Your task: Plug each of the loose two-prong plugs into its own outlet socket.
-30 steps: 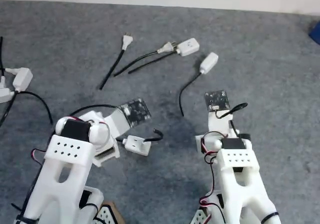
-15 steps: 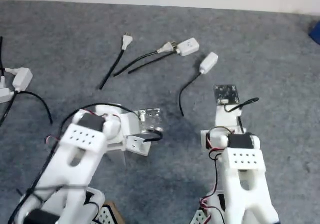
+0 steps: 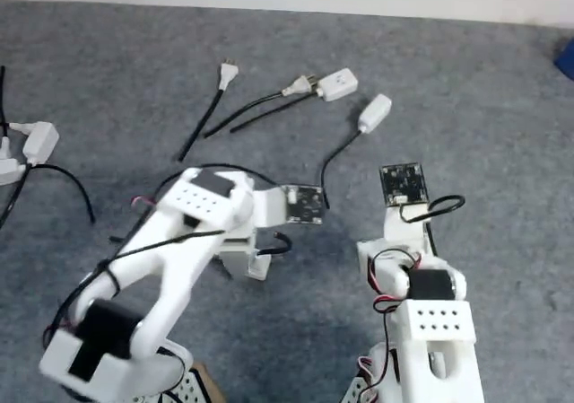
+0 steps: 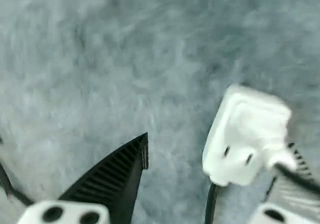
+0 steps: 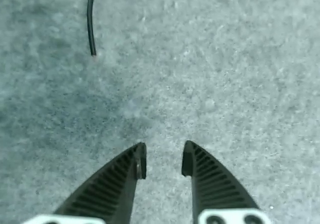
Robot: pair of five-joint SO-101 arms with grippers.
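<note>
In the left wrist view a white outlet socket (image 4: 246, 134) with two slots lies on the grey carpet. My left gripper (image 4: 220, 146) stands open around it, the socket close to one finger. From above, that socket (image 3: 244, 261) peeks out beneath the left arm (image 3: 202, 210). My right gripper (image 5: 163, 159) hovers over bare carpet, narrowly open with nothing between its fingers. A loose black-corded plug (image 3: 227, 73) lies at the far side. A white plug (image 3: 299, 86) lies at another socket (image 3: 338, 83), and a third socket (image 3: 375, 111) is near it.
A black cable end (image 5: 92, 24) lies ahead of the right gripper. More white plugs and black cords (image 3: 36, 141) lie at the carpet's left edge. The right arm (image 3: 421, 286) stands at the near right.
The left arm has swung forward and to the right, bringing its gripper over the near white socket. The right arm shifted slightly and stays over bare carpet.
</note>
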